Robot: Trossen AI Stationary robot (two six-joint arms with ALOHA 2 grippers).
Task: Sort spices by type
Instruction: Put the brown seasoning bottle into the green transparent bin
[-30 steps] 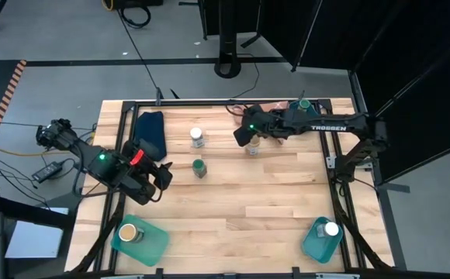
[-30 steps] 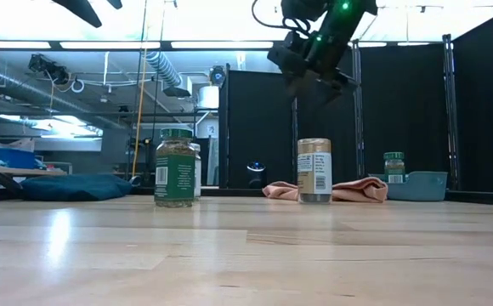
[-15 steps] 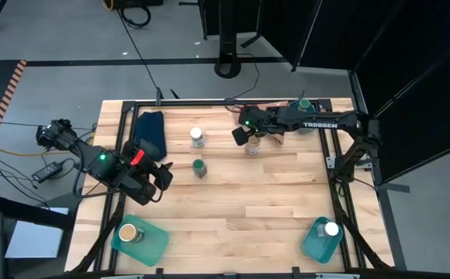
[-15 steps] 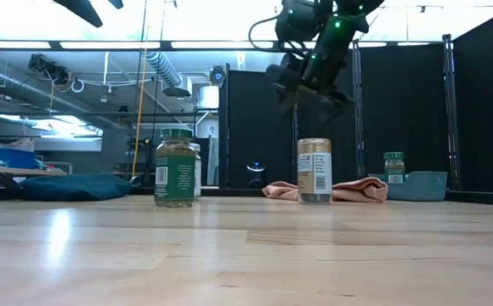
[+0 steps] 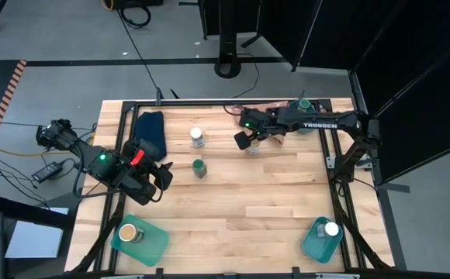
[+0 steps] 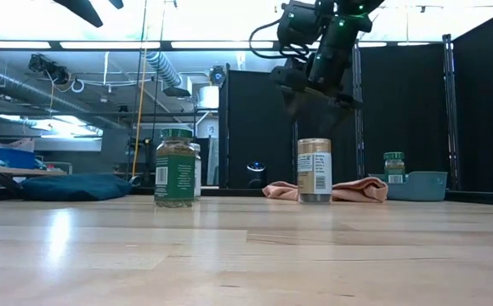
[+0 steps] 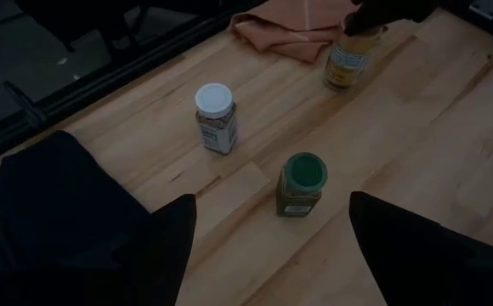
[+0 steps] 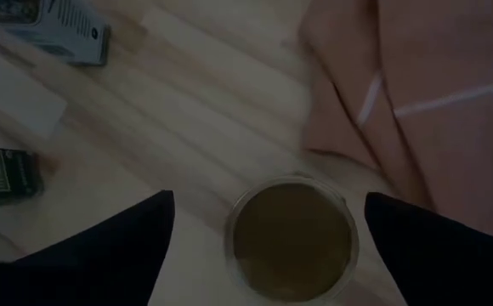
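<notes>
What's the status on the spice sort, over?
Right pincer open above tan-lidded cylindrical glass spice jar, not gripping. Left pincer open, waiting at table's left edge. Nothing blocking.

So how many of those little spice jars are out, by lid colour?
White lids: 2, one mid-table, one in the bin at the right arm's near corner.
Green lids: 2, one mid-table, one in the far bin.
Tan lids: 2, one under the right gripper, one in the left bin.
Total: 6 jars.

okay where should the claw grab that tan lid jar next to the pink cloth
Probably around the lid and upper body of the tan-lid jar, coming straight down. It stands upright and apart from the other jars, and the right claw hangs open right above it, fingers either side. The pink cloth lies close beside it.
</notes>
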